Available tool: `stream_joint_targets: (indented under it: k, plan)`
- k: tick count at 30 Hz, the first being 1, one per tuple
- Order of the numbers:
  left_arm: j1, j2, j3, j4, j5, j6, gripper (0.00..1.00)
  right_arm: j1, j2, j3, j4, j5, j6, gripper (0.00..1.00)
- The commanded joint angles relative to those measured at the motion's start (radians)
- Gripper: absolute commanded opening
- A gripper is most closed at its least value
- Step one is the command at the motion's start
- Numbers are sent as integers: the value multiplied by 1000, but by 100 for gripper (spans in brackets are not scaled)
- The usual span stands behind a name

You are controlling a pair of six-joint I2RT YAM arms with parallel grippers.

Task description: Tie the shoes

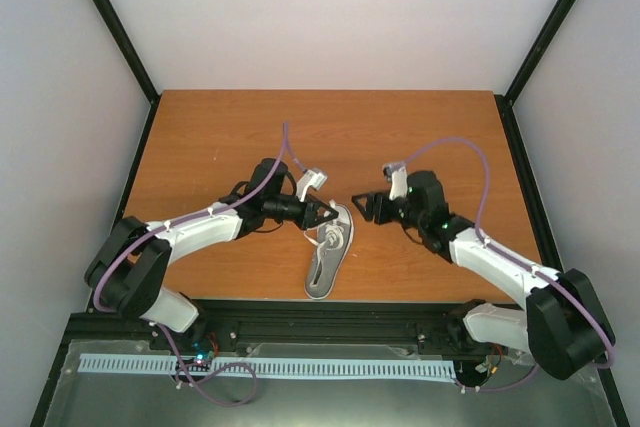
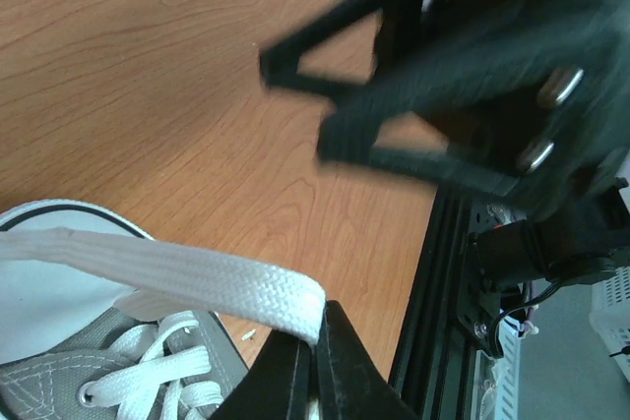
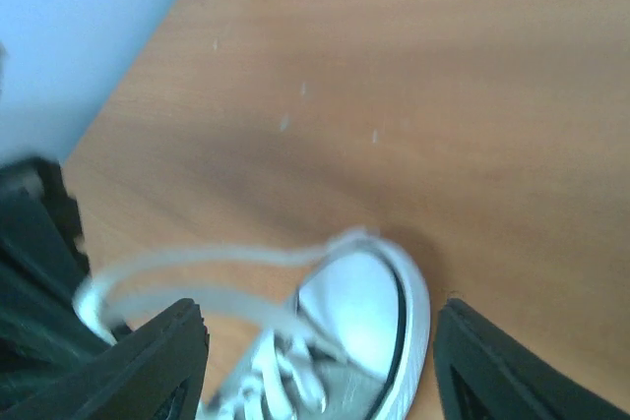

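Observation:
The small grey sneaker [image 1: 329, 253] with a white toe cap lies on the table between the arms, toe pointing away from the bases. My left gripper [image 1: 324, 214] is at the toe end, shut on a white lace [image 2: 197, 277], which it holds pulled out in a loop from the shoe [image 2: 59, 361]; its jaws are pressed together at the fold [image 2: 315, 341]. My right gripper [image 1: 362, 205] is open and empty, just right of the toe. In the right wrist view its fingers [image 3: 167, 361] straddle the toe cap [image 3: 359, 307] from above, and the lace loop [image 3: 197, 272] runs left, blurred.
The wooden table [image 1: 200, 137] is enclosed by pale walls with black corner posts. A black rail [image 1: 330, 319] runs along the near edge and also shows in the left wrist view [image 2: 443, 292]. The right gripper [image 2: 443, 95] hangs blurred in front of the left wrist camera.

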Motion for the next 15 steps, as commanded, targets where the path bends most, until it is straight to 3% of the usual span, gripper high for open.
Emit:
stream_joint_targets:
  k: [1,7,15]
  plan:
    - [11,-30,-4,58,43,-18,1,64,-7,-147,205,-53,-65,58]
    - [11,-43,-11,57,49,-17,1,119,87,-198,378,-42,-109,43]
    - [11,-37,-10,58,53,-17,1,167,193,-173,443,-18,-223,42]
